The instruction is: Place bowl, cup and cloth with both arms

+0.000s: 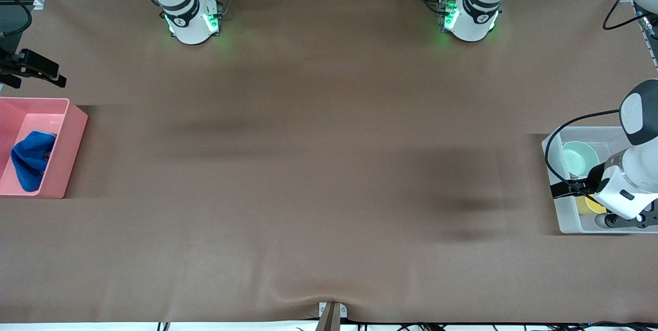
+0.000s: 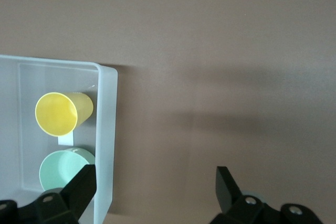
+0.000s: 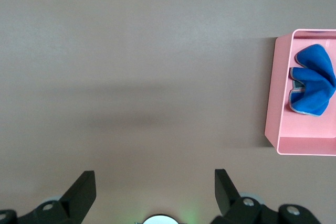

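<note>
At the left arm's end of the brown table (image 1: 318, 166) stands a clear plastic bin (image 1: 563, 202). Inside it lie the pale green bowl (image 1: 580, 159) and the yellow cup (image 1: 591, 205), the cup nearer to the front camera than the bowl. In the left wrist view the cup (image 2: 62, 113) stands upright with its mouth showing, just beside the bowl (image 2: 62, 167), and both sit close to one wall of the bin (image 2: 105, 140).

The left gripper (image 2: 155, 190) hangs above the table right at the edge of the clear bin; its two black fingers (image 2: 81, 187) stand wide apart and hold nothing. In the front view the left arm's white wrist (image 1: 629, 182) covers part of the bin and the cup.

At the right arm's end of the table stands a pink bin (image 1: 67, 161). The blue cloth (image 1: 31, 159) lies bunched inside it, resting on the bin's floor. The right wrist view shows the cloth (image 3: 313, 86) folded in loose lobes with a grey edge, within the pink bin (image 3: 273, 103).

The right gripper (image 3: 155, 187) hangs over bare table, well apart from the pink bin; its fingers (image 3: 82, 187) are spread wide and empty. In the front view only a dark part of it (image 1: 31, 66) shows at the table's edge, above the pink bin.
</note>
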You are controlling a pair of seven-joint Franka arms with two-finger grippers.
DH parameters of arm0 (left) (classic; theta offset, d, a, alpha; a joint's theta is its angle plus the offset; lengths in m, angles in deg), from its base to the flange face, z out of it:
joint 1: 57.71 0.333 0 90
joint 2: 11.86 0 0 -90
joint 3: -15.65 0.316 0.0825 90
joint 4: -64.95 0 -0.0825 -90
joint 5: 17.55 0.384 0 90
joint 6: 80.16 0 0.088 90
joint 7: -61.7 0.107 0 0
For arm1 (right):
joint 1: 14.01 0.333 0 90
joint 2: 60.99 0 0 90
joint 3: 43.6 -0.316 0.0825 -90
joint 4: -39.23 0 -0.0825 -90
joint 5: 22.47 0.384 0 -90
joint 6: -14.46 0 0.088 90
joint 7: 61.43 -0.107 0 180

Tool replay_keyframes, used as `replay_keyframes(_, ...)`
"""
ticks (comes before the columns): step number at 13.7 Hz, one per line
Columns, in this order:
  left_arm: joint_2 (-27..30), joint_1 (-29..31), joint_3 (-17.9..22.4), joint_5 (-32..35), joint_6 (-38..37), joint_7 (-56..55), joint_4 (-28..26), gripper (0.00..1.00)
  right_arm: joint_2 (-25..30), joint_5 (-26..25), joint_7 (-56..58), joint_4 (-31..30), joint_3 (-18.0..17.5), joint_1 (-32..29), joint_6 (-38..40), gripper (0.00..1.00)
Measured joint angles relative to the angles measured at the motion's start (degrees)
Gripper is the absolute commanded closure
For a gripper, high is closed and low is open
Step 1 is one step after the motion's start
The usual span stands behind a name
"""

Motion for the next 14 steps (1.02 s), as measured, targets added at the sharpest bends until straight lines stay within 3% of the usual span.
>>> replay_keyframes(3,3.23,-15.43,17.75,-7.27,-0.37,0.05,0.01,0.0,-0.01,-0.04,0.02,0.0,-0.06,0.05,-0.12,0.0)
replay_keyframes(5,5.01,-22.9,25.96,-10.69,-1.59,0.17,0.01,0.0,-0.06,-0.4,0.04,-0.03,-0.17,0.08,-0.42,0.0)
replay_keyframes(8,8.53,-24.55,28.04,-12.64,-6.66,2.88,0.09,0.0,-0.27,-1.03,0.04,-0.08,-0.24,0.09,-1.3,0.0)
replay_keyframes(14,18.57,-24.45,27.36,-16.43,-14.66,12.5,-1.73,0.0,-0.28,-1.12,0.06,-0.07,-0.56,0.2,-1.44,0.0)
